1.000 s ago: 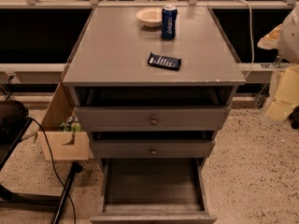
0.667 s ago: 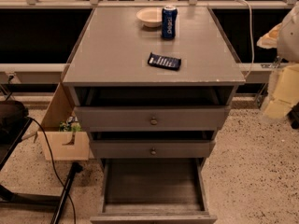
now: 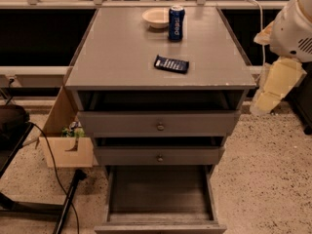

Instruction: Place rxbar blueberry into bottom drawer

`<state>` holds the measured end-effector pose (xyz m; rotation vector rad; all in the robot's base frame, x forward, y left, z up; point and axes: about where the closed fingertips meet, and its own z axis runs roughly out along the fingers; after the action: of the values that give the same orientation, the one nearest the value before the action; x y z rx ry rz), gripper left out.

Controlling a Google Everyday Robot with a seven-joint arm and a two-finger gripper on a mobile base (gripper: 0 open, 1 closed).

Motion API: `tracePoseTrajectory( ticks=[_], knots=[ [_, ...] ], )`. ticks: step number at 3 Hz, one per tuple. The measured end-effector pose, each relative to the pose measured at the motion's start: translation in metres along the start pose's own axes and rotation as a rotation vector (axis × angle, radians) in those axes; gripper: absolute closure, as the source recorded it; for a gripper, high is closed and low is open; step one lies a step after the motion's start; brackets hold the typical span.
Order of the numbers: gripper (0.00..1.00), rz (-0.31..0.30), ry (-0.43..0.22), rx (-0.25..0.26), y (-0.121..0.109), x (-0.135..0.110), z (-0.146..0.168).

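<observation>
Navy: flat rectangular rxbar blueberry (image 3: 171, 64) wrapper, small white lettering, near the grey cabinet top's (image 3: 117, 57) front edge.
Blue: upright metal soda can (image 3: 176, 22), by the back edge.
Grey: plain deep bottom drawer (image 3: 161, 189).
Cream-yellow: gripper (image 3: 270, 89), beyond the right edge.
Speckled beige: floor (image 3: 273, 179).

Arm (image 3: 295, 26): 1 white rounded segment, upper right, outside the right edge of the worktop (image 3: 126, 57). Gripper (image 3: 263, 99): cream, angled down-left, beside the front-right corner, above its surface.

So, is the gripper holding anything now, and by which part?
Nothing seen held: the rxbar blueberry lies on the cabinet top, apart from the gripper at the right.
</observation>
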<state>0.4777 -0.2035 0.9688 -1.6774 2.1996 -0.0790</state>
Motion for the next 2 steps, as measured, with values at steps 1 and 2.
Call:
tracePoseTrajectory(
  ticks=[1,2],
  knots=[
    [0.0,0.017,-0.028,-0.006,-0.027,-0.015,0.022],
    [0.0,0.043,-0.051,-0.008,-0.05,-0.024,0.039]
  ],
)
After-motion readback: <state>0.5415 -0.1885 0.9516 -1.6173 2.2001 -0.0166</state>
